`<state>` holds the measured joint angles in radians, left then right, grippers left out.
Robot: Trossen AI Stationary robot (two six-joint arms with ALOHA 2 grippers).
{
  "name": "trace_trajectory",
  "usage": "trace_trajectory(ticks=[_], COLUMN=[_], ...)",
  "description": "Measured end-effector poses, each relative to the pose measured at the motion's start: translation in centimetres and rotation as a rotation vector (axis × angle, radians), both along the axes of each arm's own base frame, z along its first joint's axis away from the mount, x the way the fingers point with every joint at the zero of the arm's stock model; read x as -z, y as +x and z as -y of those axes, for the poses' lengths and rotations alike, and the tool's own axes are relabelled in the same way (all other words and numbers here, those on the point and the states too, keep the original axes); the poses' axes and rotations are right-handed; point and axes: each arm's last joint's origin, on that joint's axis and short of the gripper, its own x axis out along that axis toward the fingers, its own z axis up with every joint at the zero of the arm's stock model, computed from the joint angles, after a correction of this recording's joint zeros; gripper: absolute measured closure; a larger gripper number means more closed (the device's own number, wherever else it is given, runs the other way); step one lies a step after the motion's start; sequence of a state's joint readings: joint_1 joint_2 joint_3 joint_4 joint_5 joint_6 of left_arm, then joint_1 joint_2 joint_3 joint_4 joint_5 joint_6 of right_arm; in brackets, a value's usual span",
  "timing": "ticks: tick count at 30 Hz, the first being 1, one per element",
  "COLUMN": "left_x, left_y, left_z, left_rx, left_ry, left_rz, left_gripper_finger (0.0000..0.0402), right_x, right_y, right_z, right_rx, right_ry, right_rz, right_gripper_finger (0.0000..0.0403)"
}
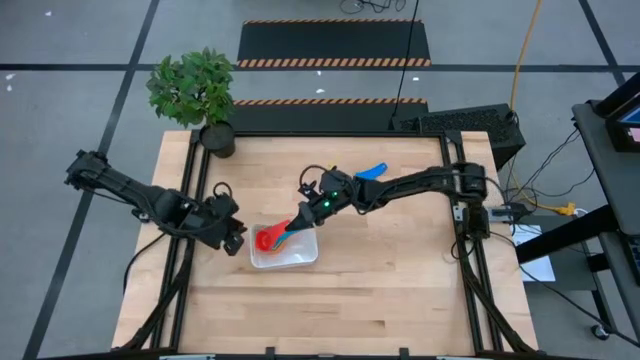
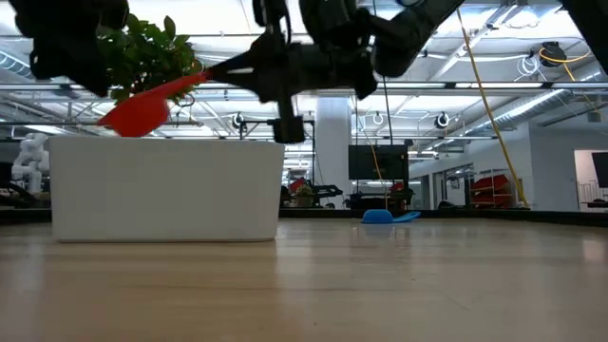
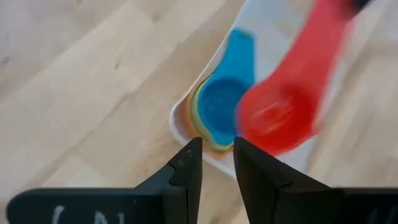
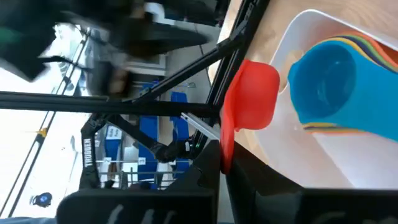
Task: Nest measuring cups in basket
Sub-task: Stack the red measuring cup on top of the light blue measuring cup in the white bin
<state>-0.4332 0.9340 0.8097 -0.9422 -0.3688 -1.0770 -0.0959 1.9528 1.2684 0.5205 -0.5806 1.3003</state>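
Right fingers (image 1: 300, 219): clamped on red cup (image 1: 266, 239) handle, above basket (image 1: 300, 258).
Left fingers (image 1: 236, 240): slightly parted, empty, beside basket.
Risk: cup may be released off-centre, missing the blue stack (image 3: 219, 111).

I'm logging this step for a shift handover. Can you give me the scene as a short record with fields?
right tool: shut on red cup's handle, above the basket
red cup: in the air over the basket, not yet nested
basket: white, on the table, holds the stack
stack: light blue cup on top, other colours beneath
left tool: beside the basket, fingers slightly apart, holding nothing
loose cup: blue cup on the table behind the right arm
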Motion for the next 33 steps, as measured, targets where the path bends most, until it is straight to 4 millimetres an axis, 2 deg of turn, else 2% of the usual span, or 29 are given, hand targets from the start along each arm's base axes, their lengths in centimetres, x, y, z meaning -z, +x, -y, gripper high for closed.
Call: trace_trajectory(ticks=[4,10,18,26,29,33], left_x=[-1.8,-3.3,-3.3,-3.3,-3.3,-3.3], left_y=[0.3,0.3,0.1,0.0,0.0,0.0], left_z=[0.1,0.6,1.2,1.2,1.2,1.2], left_rx=[-0.008,-0.026,0.007,0.048,0.058,0.063], left_ry=[-0.024,-0.092,-0.098,-0.069,-0.06,-0.056], left_rz=[0.061,0.113,0.111,0.103,0.1,0.1], left_gripper_finger=[0.0309,0.0309,0.0309,0.0309,0.0309,0.0309], right_x=[2.3,2.6,3.2,3.6,3.9,4.0], right_y=[0.9,1.0,0.6,0.5,0.4,0.5], right_z=[0.1,0.8,2.3,2.3,2.1,2.1], right_rx=[-0.017,0.015,-0.003,-0.006,0.02,0.051], right_ry=[0.024,-0.007,-0.026,-0.05,-0.069,-0.07], right_rz=[0.011,0.041,-0.011,-0.048,-0.073,-0.088], right_gripper_finger=[0.0397,0.0397,0.0397,0.0395,0.0381,0.0342])
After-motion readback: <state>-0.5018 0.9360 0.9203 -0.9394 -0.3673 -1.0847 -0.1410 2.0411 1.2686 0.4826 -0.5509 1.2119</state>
